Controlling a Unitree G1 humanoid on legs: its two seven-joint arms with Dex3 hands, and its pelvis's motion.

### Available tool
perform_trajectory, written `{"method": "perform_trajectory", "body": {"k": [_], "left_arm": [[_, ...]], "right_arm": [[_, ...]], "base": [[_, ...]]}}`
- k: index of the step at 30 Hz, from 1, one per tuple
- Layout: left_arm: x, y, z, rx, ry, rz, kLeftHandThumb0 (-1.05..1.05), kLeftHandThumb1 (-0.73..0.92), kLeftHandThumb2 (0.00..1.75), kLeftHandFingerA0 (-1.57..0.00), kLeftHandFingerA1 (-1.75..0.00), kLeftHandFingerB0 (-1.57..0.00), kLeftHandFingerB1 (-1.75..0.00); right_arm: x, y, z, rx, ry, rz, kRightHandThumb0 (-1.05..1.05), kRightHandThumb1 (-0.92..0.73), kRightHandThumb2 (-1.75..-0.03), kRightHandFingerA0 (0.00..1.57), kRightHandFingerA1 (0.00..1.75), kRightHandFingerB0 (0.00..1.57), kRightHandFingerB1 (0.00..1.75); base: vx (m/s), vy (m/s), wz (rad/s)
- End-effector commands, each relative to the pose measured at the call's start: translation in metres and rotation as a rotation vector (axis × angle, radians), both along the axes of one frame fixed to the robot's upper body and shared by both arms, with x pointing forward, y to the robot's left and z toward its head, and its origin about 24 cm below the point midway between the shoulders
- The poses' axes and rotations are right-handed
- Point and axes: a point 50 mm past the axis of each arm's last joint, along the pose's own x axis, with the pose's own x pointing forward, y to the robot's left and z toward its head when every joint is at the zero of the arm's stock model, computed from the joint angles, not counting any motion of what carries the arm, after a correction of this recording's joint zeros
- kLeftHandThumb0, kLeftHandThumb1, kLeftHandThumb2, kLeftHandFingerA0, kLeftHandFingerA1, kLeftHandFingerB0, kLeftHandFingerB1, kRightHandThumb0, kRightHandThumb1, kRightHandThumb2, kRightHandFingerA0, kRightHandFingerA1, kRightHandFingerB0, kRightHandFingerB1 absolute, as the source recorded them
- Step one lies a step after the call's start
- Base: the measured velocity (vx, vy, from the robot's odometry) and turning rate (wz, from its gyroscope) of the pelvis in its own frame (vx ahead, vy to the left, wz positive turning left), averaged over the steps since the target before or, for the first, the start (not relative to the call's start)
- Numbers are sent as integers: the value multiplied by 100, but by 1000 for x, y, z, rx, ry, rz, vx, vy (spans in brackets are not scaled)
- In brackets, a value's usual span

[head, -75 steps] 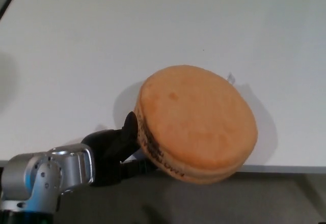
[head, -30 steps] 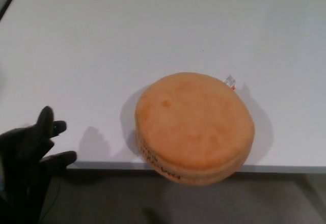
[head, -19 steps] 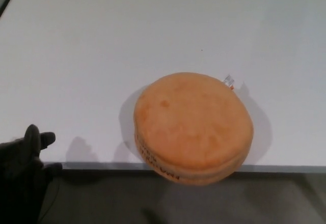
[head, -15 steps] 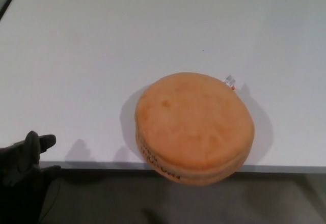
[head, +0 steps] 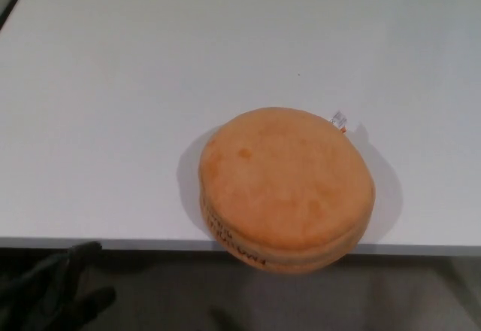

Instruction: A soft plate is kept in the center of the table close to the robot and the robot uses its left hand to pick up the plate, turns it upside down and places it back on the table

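The soft plate (head: 287, 188), a thick round orange cushion with a seam around its side and dark lettering along its lower left rim, is seen lying flat on the white table (head: 135, 83), its smooth, slightly domed face turned up. It is placed at the near edge of the table, a little right of the picture's middle, and its nearest part is seen to overhang that edge slightly. A small white tag (head: 340, 119) is seen sticking out at its far right rim. A soft shadow is cast on the table surface to the left and right of the plate.

The table surface is left bare on the far side, the left and the right of the plate. Below the near edge a dark grey floor (head: 391, 293) is seen.

The left hand (head: 56, 290) is seen at the lower left corner, below the table edge and well apart from the plate; its fingers (head: 75, 256) are spread and nothing is held. The right hand is not shown.
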Motion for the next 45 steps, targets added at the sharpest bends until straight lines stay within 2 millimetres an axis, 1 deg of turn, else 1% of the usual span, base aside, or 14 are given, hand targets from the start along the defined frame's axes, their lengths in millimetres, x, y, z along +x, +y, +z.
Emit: {"method": "perform_trajectory", "body": {"k": [1,2,3,4,11,16,17,18,19,21,25,26,44,45], "left_arm": [[-68,-1,23,193,-628,64,-96,88,67,-19,-36,-17,-28],[-74,-1,18,201,-621,85,-92,69,110,-10,-46,-2,-38],[-76,-2,16,203,-619,91,-92,69,110,-10,-46,-2,-38],[-82,-3,11,200,-601,118,-96,88,68,-20,-36,-16,-26],[-111,-7,-11,194,-525,191,-95,86,67,-19,-38,-17,-28],[-125,-5,-30,289,-426,158,-95,67,109,-15,-48,-9,-36],[-125,-5,-33,291,-412,156,-98,87,67,-22,-37,-15,-25],[-126,-4,-34,291,-403,155,-98,87,67,-22,-37,-15,-25],[-128,-1,-39,294,-369,155,-95,68,108,-14,-48,-6,-37],[-128,2,-43,298,-358,155,-95,88,68,-23,-36,-14,-25],[-120,1,-46,290,-371,161,-95,68,108,-14,-47,-8,-37],[-120,1,-47,293,-375,156,-96,87,67,-22,-37,-15,-26],[-124,5,-52,318,-380,142,-92,85,67,-23,-37,-19,-27],[-124,5,-52,316,-382,138,-92,67,106,-14,-47,-7,-38]], "right_arm": [[-7,-5,-1,-1,16,-32,-67,-85,-66,67,50,33,31],[-7,-5,-1,-1,14,-32,-65,-86,-66,66,50,34,32],[-8,-5,-1,-1,14,-32,-65,-86,-66,66,50,34,32],[-7,-6,-1,-10,10,-29,-66,-86,-66,65,50,33,31],[-10,-7,0,-17,14,-33,-66,-87,-67,62,49,32,31],[-13,-9,0,-22,16,-40,-64,-87,-67,63,49,33,31],[-13,-8,0,-15,16,-42,-64,-86,-66,64,50,33,31],[-13,-8,0,-10,16,-43,-64,-86,-66,64,50,33,31],[-15,-7,-1,7,27,-46,-63,-86,-66,64,50,33,31],[-17,-6,-3,19,37,-48,-64,-86,-66,64,50,33,31],[-19,-9,-3,8,33,-52,-65,-86,-66,65,51,34,31],[-18,-10,-2,5,29,-50,-65,-86,-66,65,51,34,31],[-21,-7,-4,1,18,-52,-66,-86,-66,61,51,34,31],[-22,-6,-4,24,25,-64,-65,-69,-105,55,63,25,47]], "base": [[0,0,0],[0,0,0],[0,0,0],[0,0,0],[0,0,0],[0,0,0],[0,0,0],[0,0,0],[0,0,0],[0,0,0],[0,0,0],[0,0,0],[0,0,0],[0,0,0]]}}
